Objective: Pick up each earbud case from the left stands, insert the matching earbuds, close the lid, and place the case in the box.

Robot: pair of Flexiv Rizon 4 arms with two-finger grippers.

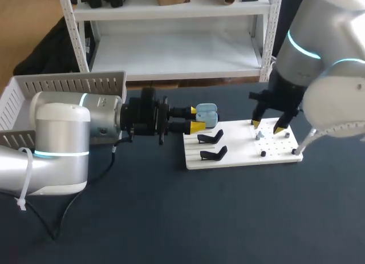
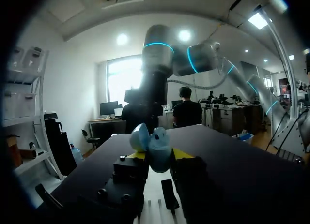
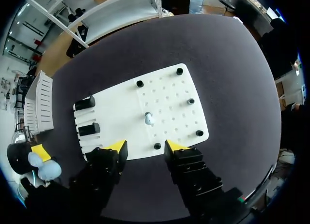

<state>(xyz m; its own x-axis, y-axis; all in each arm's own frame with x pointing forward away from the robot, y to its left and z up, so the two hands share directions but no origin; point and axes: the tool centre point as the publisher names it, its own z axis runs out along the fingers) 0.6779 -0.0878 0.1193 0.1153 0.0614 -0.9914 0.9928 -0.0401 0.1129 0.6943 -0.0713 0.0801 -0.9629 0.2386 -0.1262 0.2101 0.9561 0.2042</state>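
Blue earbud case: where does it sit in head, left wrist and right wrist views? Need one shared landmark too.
Head view: earbud case, lid open, in the left gripper, by the white board's far left corner.
Left wrist view: earbud case between its own gripper's fingers, above the board.
Right wrist view: earbud case in the other arm's gripper, off the board's stand side.
Shared landmark: the white board.
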